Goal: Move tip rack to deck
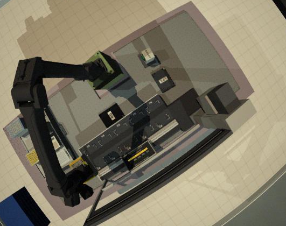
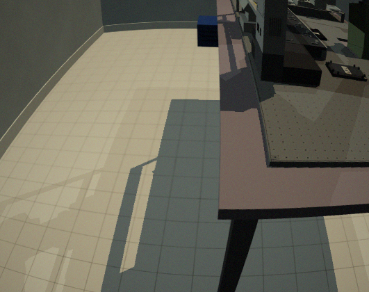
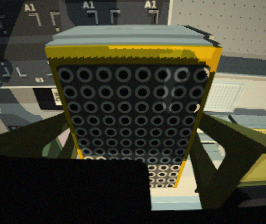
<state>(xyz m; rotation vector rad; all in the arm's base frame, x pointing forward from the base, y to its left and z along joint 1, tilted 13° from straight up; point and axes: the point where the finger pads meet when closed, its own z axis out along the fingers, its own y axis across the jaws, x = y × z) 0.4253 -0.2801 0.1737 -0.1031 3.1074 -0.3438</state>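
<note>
My gripper (image 3: pixel 133 111) is shut on a yellow tip rack (image 3: pixel 130 117), with one finger on each long side. Pale rings on a dark field fill the rack's whole top. A faint sheen suggests a clear cover on it. A pale grey-blue rim shows at its far end. In the overhead view the rack (image 1: pixel 78 163) hangs at the deck's left end, with the gripper (image 1: pixel 81 173) over it. The deck (image 1: pixel 126 131) has rows of corner brackets. Engraved 'A1' marks (image 3: pixel 88 5) show beyond the rack in the wrist view.
The shelf at the left holds a blue-grey rack (image 1: pixel 15 127), a yellow rack (image 1: pixel 32 157) and a white plate (image 1: pixel 64 157). The READY key (image 1: pixel 147 56), two black stations (image 1: pixel 163 79) (image 1: pixel 111 115) and a grey box (image 1: pixel 218 98) stand on the table.
</note>
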